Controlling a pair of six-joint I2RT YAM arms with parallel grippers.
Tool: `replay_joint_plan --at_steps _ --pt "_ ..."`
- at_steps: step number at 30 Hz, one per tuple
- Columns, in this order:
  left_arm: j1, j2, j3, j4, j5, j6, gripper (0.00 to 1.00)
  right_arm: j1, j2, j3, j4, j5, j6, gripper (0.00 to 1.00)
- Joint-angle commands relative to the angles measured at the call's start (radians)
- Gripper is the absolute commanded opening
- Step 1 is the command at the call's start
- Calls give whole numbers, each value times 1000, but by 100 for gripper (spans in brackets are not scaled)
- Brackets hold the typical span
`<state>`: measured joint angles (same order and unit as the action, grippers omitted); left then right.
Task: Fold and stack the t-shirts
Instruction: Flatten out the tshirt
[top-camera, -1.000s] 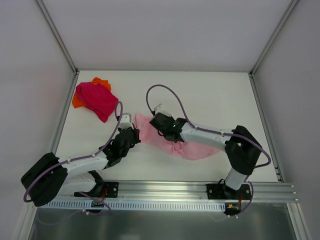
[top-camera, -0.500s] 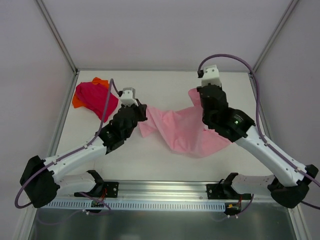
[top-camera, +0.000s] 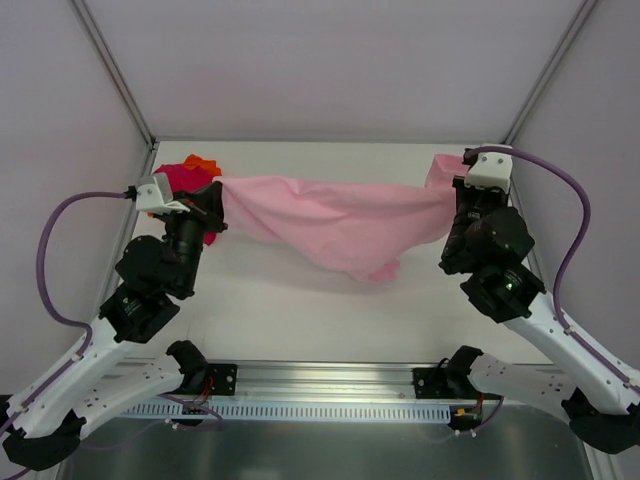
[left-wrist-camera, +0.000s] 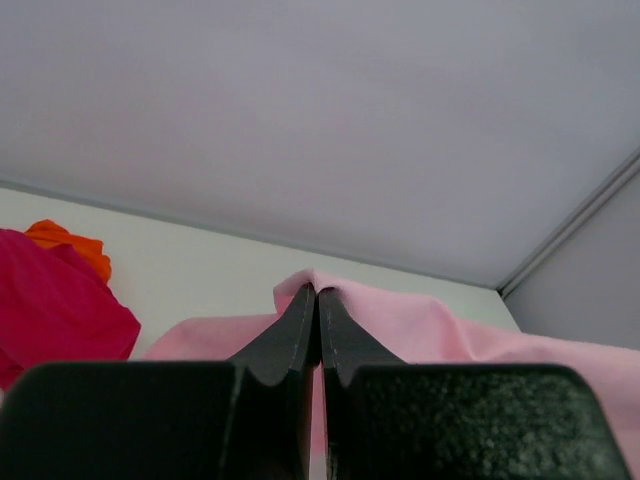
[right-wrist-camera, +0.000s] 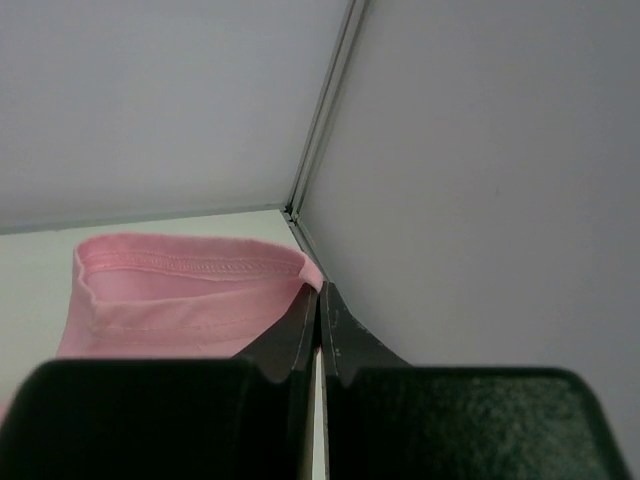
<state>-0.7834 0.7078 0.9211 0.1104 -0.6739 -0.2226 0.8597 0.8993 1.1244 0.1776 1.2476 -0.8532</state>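
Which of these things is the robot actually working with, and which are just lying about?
Part of the job: light pink t-shirt, stretched in the air.
Just there: magenta t-shirt and orange t-shirt, heaped in the far left corner; white table, metal rail at the near edge, purple cables.

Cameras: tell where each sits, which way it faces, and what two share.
Top external: above, behind the bases, looking down at the table; both arms show, stretching the light pink t-shirt.
Left wrist: behind the left claw, which shows shut; faces the back wall.
Right wrist: behind the right claw, also shown shut; faces the far right corner.
Shared: all show that t-shirt.
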Motion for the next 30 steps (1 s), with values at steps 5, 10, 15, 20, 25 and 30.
replay_joint_plan --at_steps 5,10,15,20,25,30 --pt "13 -65 -45 -106 -64 -15 0 1 10 12 174 65 -92 1" --pt "13 -116 -128 -130 35 -80 11 1 -11 24 109 41 -41 1" --pt "13 -93 -146 -115 103 -89 50 -1 13 38 94 35 -21 1" --pt "13 -19 -119 -69 171 -49 60 -1 10 31 68 21 12 1" --pt "15 192 -113 -8 259 -49 60 -1 10 72 -124 -43 149 1" --pt "13 395 -194 162 520 -162 51 1 29 95 -217 -63 201 1"
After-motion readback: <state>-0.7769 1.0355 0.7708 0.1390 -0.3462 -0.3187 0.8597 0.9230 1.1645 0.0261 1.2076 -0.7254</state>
